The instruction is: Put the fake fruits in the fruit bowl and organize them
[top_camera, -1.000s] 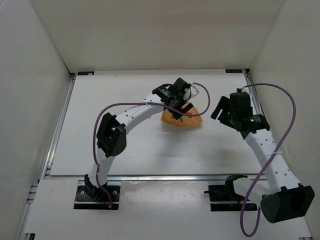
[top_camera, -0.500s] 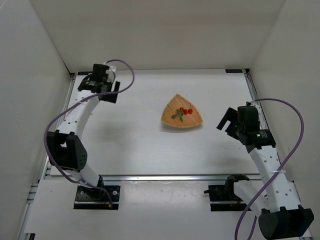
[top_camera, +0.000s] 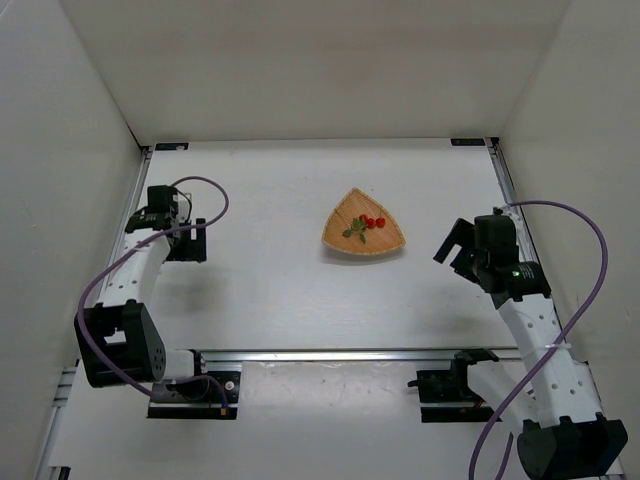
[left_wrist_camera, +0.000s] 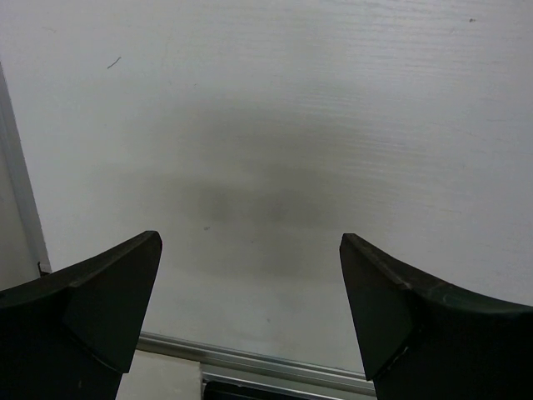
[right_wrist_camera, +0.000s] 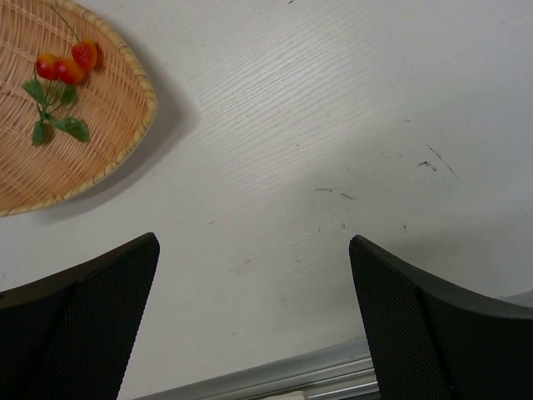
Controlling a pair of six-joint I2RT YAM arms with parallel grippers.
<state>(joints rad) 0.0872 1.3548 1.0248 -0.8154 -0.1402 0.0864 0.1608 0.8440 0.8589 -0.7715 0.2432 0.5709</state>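
Note:
The fruit bowl (top_camera: 337,237), a shallow tan woven dish shaped like a rounded triangle, lies at the table's centre right. The fake fruits (top_camera: 372,222), small red berries on a green sprig, rest inside it. In the right wrist view the fruit bowl (right_wrist_camera: 100,142) fills the upper left corner, with the fake fruits (right_wrist_camera: 71,62) in it. My left gripper (top_camera: 193,242) hovers open and empty near the table's left edge, far from the bowl, over bare table (left_wrist_camera: 250,250). My right gripper (top_camera: 450,241) is open and empty just right of the bowl (right_wrist_camera: 254,250).
White walls enclose the table on three sides. A metal rail (top_camera: 118,245) runs along the left edge close to my left gripper, and another rail (top_camera: 505,195) lines the right edge. A rail (right_wrist_camera: 275,375) also shows below the right fingers.
My left arm left the bowl, swung to the back left corner, then came down the left side. The right arm drew back to the right. The fruits now lie uncovered in the bowl.

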